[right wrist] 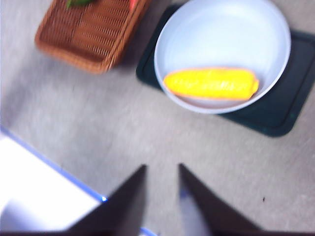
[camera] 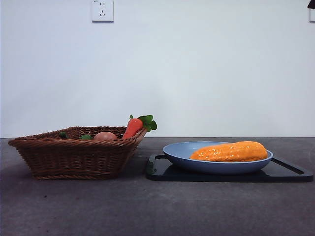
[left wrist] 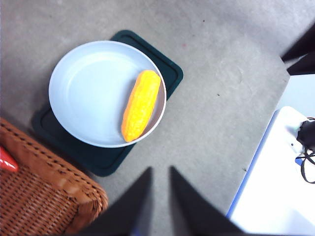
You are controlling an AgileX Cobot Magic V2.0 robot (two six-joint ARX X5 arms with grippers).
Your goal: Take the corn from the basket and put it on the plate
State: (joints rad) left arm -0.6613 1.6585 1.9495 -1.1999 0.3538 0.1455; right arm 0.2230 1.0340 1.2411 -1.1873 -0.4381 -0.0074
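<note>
The glossy orange-yellow corn (camera: 230,152) lies on its side in the light-blue plate (camera: 183,153), near one rim; it also shows as corn (left wrist: 141,104) and corn (right wrist: 211,83) in the wrist views. The dark-brown wicker basket (camera: 74,157) stands left of the plate. My left gripper (left wrist: 160,171) hangs high over the bare table in front of basket and plate, open by a narrow gap, holding nothing. My right gripper (right wrist: 162,167) is also high above the table, well clear of the plate (right wrist: 221,34), open and empty.
The plate rests on a flat black tray (camera: 162,169). In the basket lie a carrot (camera: 134,127) with green leaves, a pale-orange ball (camera: 105,135) and small green items. A white surface (left wrist: 275,182) borders the table. A black arm tip (camera: 311,4) shows at the front view's top right corner.
</note>
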